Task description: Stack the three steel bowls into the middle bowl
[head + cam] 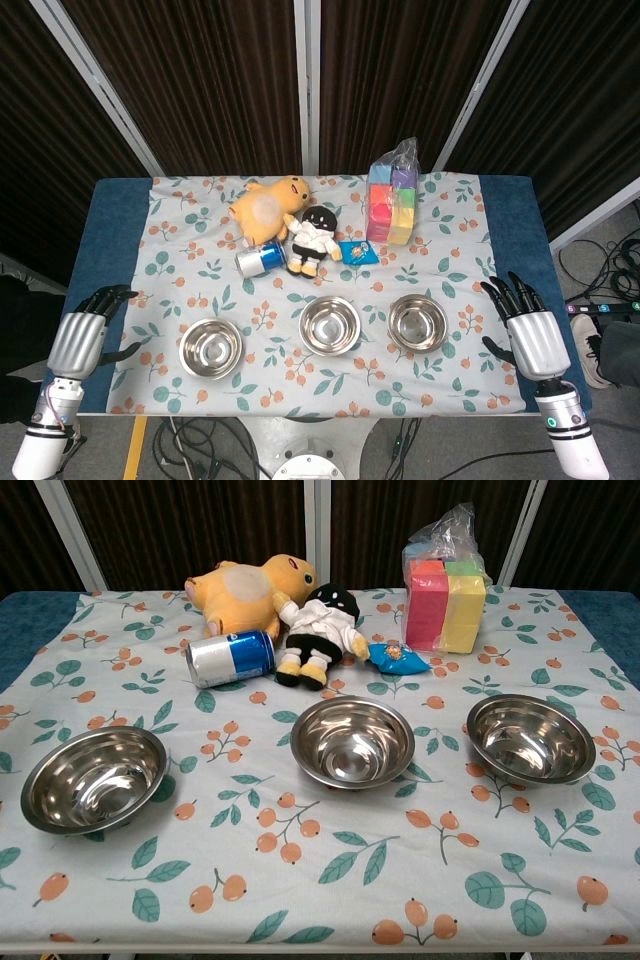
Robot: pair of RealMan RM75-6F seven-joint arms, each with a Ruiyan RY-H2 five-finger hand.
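Bench (pixel 120 215) carries three steel bowls in a row near its front edge, each apart and unstacked: left bowl (pixel 211 348), middle bowl (pixel 330 324), right bowl (pixel 418 322). Left hand (pixel 85 335) and right hand (pixel 525 325) rest at the bench's side edges, fingers spread, holding nothing; behind the bowls lie a yellow plush (pixel 268 205), a blue can (pixel 260 258).

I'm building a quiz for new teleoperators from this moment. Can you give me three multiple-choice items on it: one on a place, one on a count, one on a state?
1. Where does the blue can lie?
A. Inside the middle bowl
B. On its side, left of the black-and-white doll
C. Upright beside the bag of foam blocks

2. How many steel bowls are on the cloth?
A. Two
B. Three
C. Four

3. What state are the bowls in?
A. Stacked in the middle
B. Two nested, one apart
C. All separate, in a row

Answers: 1 B, the can lies sideways by the doll. 2 B, left bowl, middle bowl, right bowl. 3 C, none touches another.
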